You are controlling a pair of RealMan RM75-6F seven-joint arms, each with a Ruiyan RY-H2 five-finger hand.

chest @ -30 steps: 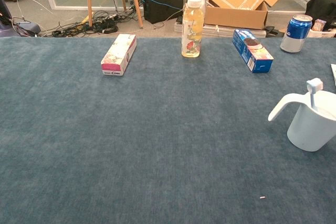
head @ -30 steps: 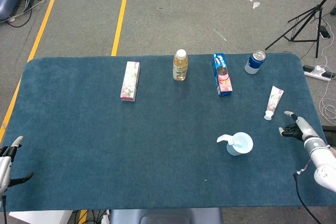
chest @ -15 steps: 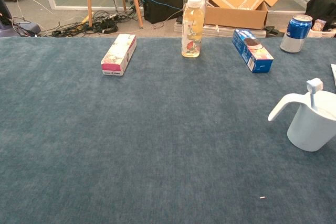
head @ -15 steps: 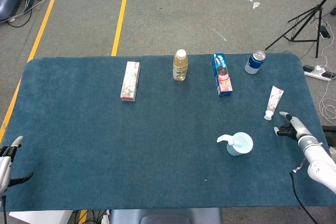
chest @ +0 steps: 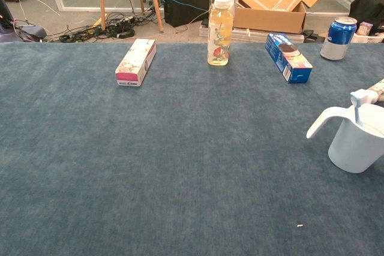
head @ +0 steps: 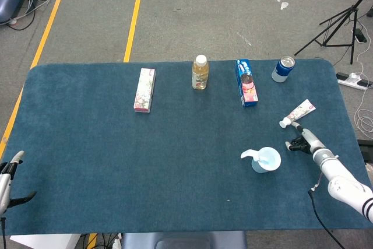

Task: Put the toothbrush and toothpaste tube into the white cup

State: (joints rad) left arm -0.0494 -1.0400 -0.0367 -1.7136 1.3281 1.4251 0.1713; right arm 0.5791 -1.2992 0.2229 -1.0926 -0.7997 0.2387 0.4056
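The right hand [head: 301,142] rests on the table [head: 116,161], fingers apart and empty, just below the toothpaste tube [head: 297,112]. The tube lies flat, up-right of the white cup [head: 266,160]. The left hand [head: 8,178] hangs released at the table's near-left edge.

Right hand [head: 298,143] is now farther left than a second ago, closer to the white cup [head: 266,160]. Toothpaste tube [head: 298,114] has swung round: formerly near upright in head view, now slanted, cap end pointing left. Its cap end newly shows at the chest view's right edge.
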